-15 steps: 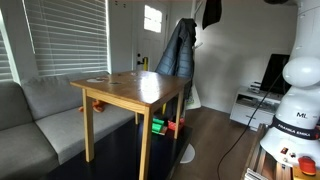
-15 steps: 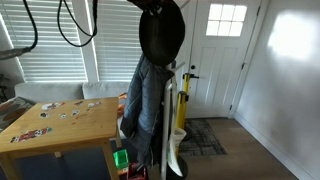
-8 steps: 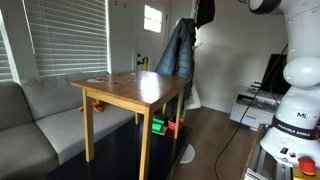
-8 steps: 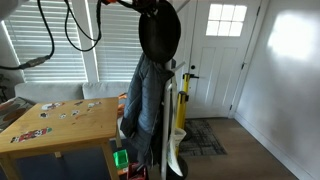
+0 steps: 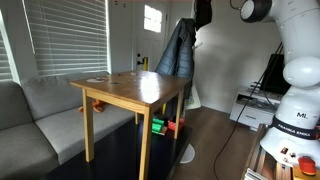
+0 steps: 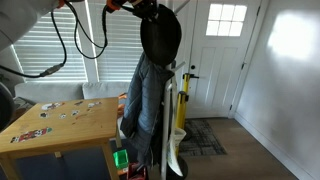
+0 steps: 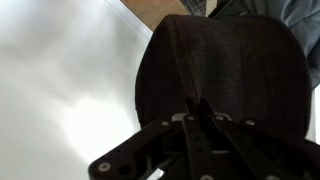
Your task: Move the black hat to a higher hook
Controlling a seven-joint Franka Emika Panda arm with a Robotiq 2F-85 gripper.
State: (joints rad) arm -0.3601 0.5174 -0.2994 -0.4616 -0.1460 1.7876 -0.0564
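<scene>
Far left, a grey couch (image 5: 40, 110) sits under closed blinds (image 5: 60, 40). Beside it is a wooden table (image 5: 130, 90) with some small cards and bits scattered over its top. Black cables (image 6: 75, 35) loop down in front of the blinds in an exterior view.

Moving right, the long grey-blue jacket (image 6: 145, 110) hangs down the coat stand. The black hat (image 6: 160, 35) is right above it, up at the very top of the stand, its dome bulging out over the jacket's shoulders. In an exterior view the hat (image 5: 204, 12) shows as a small dark lump near the ceiling line, higher than the jacket's collar. From here I cannot tell whether it is resting on a hook or hanging free.

The gripper (image 7: 196, 108) is on the hat. In the wrist view the two fingers (image 7: 186, 128) are drawn almost together, pinching a raised fold of the black fabric that runs up the crown. The hat fills most of that view, with a pale wall to its left and a strip of the jacket at the top right corner.

Further right is a white door (image 6: 225, 60) with a small window. The big white robot arm (image 5: 290, 40) reaches up from its base towards the hat.
</scene>
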